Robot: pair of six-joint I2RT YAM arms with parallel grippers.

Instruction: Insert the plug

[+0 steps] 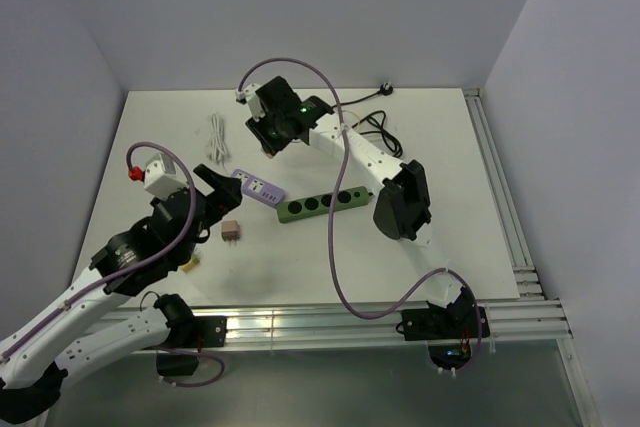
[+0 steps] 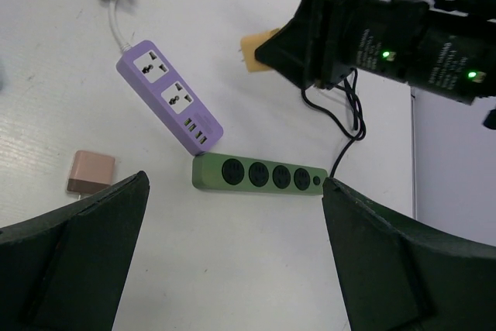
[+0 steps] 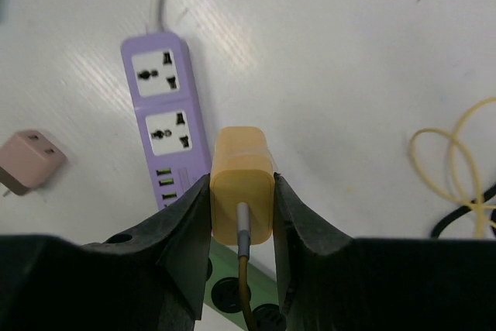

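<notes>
My right gripper (image 3: 242, 191) is shut on a yellow plug (image 3: 242, 184) with its cord running back between the fingers. It holds the plug above the table, just past the USB end of a purple power strip (image 3: 164, 122); in the top view it is at the rear centre (image 1: 268, 145). A green power strip (image 1: 322, 204) with several round sockets lies end to end with the purple strip (image 1: 258, 188). My left gripper (image 2: 236, 269) is open and empty, hovering at the left end of the purple strip. The plug (image 2: 260, 50) also shows in the left wrist view.
A pink adapter (image 1: 230, 231) lies near my left gripper (image 1: 222, 195). A coiled white cable (image 1: 218, 135) lies behind the purple strip. A black cable (image 1: 375, 127) coils at the back right, and a thin yellow cable (image 3: 457, 168) loops near it. Walls enclose the table.
</notes>
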